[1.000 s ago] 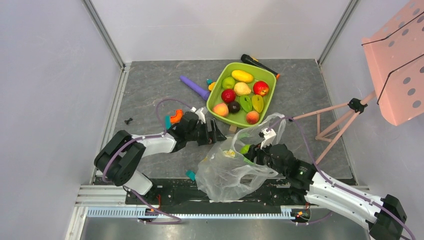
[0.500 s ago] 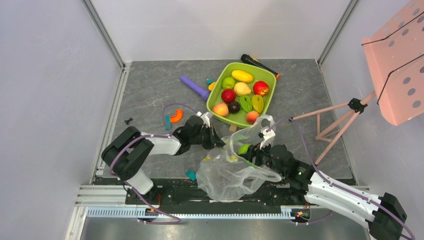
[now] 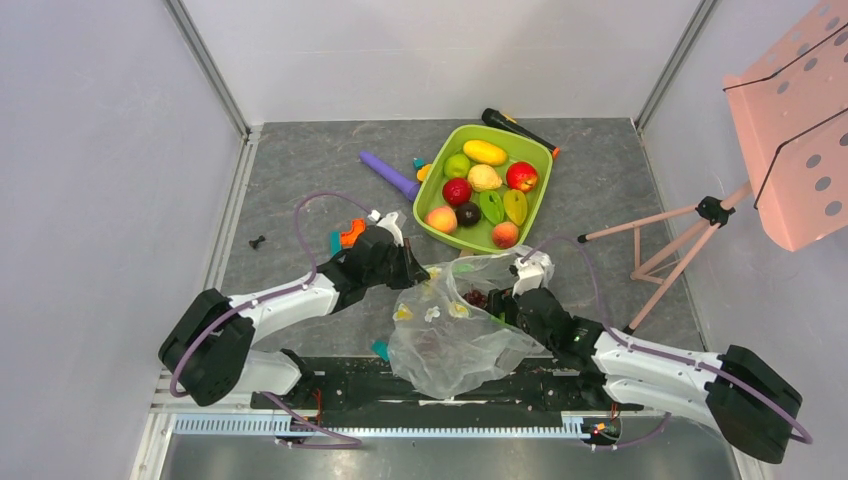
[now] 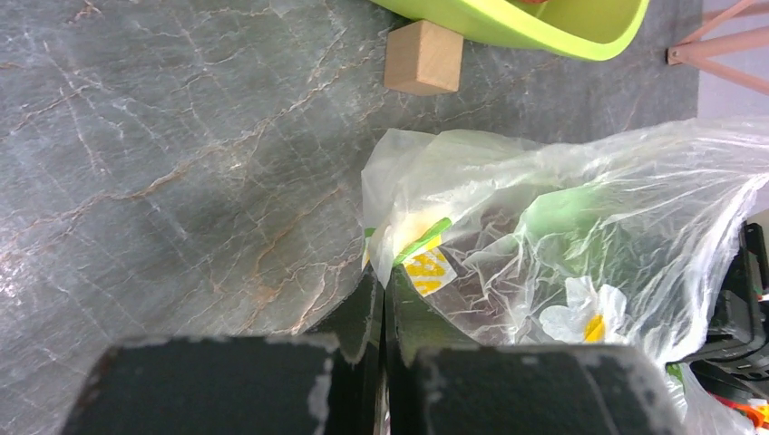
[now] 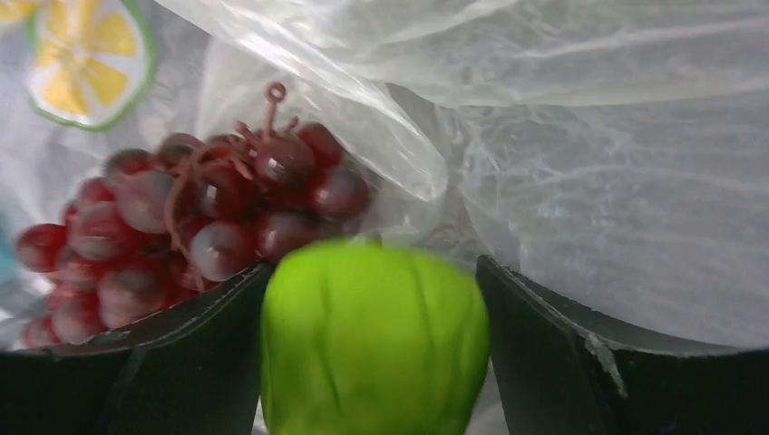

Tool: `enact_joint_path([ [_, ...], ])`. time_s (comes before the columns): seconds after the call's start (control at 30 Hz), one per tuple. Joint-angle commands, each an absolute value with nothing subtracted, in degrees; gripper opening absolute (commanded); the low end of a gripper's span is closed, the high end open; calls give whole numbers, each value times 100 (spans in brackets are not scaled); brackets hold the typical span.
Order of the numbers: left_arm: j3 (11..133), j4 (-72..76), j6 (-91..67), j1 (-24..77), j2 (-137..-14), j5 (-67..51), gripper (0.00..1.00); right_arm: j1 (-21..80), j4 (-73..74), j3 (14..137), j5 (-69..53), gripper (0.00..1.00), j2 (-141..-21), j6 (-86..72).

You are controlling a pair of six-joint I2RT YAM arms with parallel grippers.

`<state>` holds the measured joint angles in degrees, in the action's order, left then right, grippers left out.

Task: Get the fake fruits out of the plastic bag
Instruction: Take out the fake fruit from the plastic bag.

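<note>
We read the left gripper [image 3: 407, 268] as the anchor: its jaws are clenched flat together on a corner of the plastic bag [image 3: 450, 345], pinning that edge low over the table [image 4: 163, 136] so the film is drawn taut and the mouth kept spread for the other arm. The right gripper [image 3: 503, 302] reaches in through that mouth from the opposite side. Its two dark fingers [image 5: 580, 362] stand either side of a green fruit [image 5: 372, 353] that fills the gap in our view, though whether they grip it yet, and how firmly, we cannot say. Just beyond that fruit, deeper in the bag, lies a grape bunch [image 5: 190, 227]. It rests on the film and nothing is gripping it, so we judge it the next piece to fetch. The other fruits [image 3: 485, 180] sit in the green tray [image 4: 562, 36] past the bag, near it but apart, with a wooden block [image 4: 423, 57] at the tray's near wall. The green fruit is smooth, waxy and softly ribbed, a little blurred here. The grapes are dark red-purple glossy beads on a curly plastic stem. The bag is thin, clear and crinkled, printed with white daisies and a lemon slice, and it folds over whatever lies inside.
</note>
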<state>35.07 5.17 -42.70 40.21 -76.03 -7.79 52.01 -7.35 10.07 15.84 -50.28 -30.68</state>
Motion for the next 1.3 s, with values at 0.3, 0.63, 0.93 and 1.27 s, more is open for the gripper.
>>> enact_joint_path([
  [0.3, 3469, 439, -3991, 3990, -7612, -501, 2, 5194, -533, 886, 1828, 62, -4844, -3172],
  [0.63, 3448, 430, -3987, 3990, -7631, -501, 2, 5197, 337, 1026, 1071, 91, -4119, -3070],
  [0.93, 3469, 439, -3997, 3990, -7645, -521, 2, 5194, 788, 1109, 1038, 76, -4509, -3128],
  [1.27, 3461, 385, -3947, 3990, -7625, -483, 2, 5201, 1204, 2004, 851, 56, -3756, -3036],
])
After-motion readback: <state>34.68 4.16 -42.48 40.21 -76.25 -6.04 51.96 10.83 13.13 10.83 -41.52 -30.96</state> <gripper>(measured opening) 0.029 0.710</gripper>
